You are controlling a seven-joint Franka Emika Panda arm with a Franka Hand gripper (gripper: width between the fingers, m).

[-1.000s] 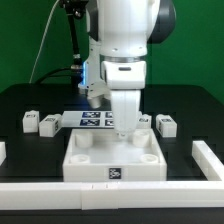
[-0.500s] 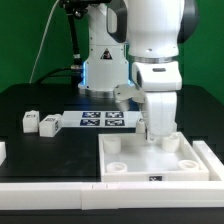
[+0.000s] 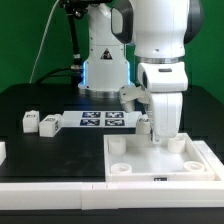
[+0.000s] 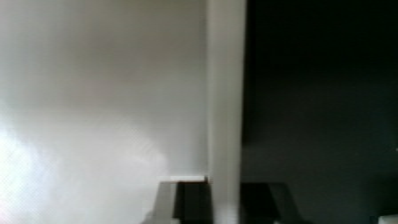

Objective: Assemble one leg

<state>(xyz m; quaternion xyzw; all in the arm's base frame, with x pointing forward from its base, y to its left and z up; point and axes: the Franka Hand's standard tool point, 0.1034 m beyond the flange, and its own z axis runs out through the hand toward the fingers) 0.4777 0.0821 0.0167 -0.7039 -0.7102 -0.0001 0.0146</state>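
The large white square panel with a raised rim and corner sockets lies at the front of the exterior view's right, against the white rails. My gripper stands at its far edge. In the wrist view the panel's rim runs between my two dark fingers, and the gripper looks shut on it. Two small white legs with tags lie at the exterior view's left. Another leg peeks out beside my gripper, partly hidden. None of them is held.
The marker board lies flat behind the panel, in the middle. A white rail runs along the front and another up the exterior view's right side. The arm's base stands at the back.
The gripper and the panel have slid together from the table's middle to the exterior view's right, up to the right rail. The legs at the left have not moved.
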